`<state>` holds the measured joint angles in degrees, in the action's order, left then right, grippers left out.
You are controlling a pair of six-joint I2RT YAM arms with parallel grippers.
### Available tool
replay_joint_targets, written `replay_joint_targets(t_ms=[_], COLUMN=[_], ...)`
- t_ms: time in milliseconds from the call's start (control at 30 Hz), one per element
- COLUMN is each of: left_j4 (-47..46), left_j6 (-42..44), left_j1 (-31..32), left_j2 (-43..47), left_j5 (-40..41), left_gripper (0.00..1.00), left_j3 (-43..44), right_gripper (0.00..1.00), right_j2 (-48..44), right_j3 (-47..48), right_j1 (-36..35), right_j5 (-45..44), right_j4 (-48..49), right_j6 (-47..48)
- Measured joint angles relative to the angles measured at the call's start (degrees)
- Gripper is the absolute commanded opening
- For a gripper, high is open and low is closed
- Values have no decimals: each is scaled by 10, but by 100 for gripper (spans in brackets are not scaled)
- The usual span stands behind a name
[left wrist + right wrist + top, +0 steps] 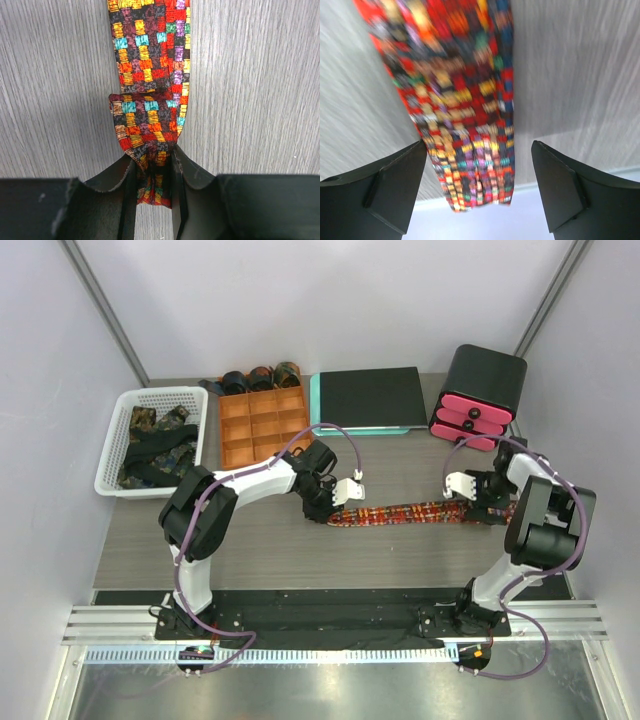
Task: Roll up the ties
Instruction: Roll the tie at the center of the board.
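Left end effector (pixel 155 167) pinches the folded tip of the red-orange checked fabric necktie (pixel 150 65) on the grey bench (pixel 250 100) — likely the first turn; right end effector (pixel 479 150) spread over its far end — next, wind onward.

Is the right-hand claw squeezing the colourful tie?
No, the right gripper stands open, its fingers spread wide around the checked tie.
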<state>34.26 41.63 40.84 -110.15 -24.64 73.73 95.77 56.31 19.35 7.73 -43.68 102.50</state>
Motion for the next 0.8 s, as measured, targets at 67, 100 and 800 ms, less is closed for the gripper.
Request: replay_joint_targets(t_ms=[67,100,800], left_j4=[1,2,3], left_j6=[0,0,-6], left_j1=[0,0,0], left_j2=[0,0,0], left_j5=[0,0,0], left_gripper=[17,17,17], left_j3=[0,1,1], right_gripper=[93,93,100], right_j2=[13,23,38], right_j3=[13,22,264], right_j1=[6,10,-14], right_j5=[-14,-25,294], right_j4=[6,12,-21], right_j6=[9,14,-674])
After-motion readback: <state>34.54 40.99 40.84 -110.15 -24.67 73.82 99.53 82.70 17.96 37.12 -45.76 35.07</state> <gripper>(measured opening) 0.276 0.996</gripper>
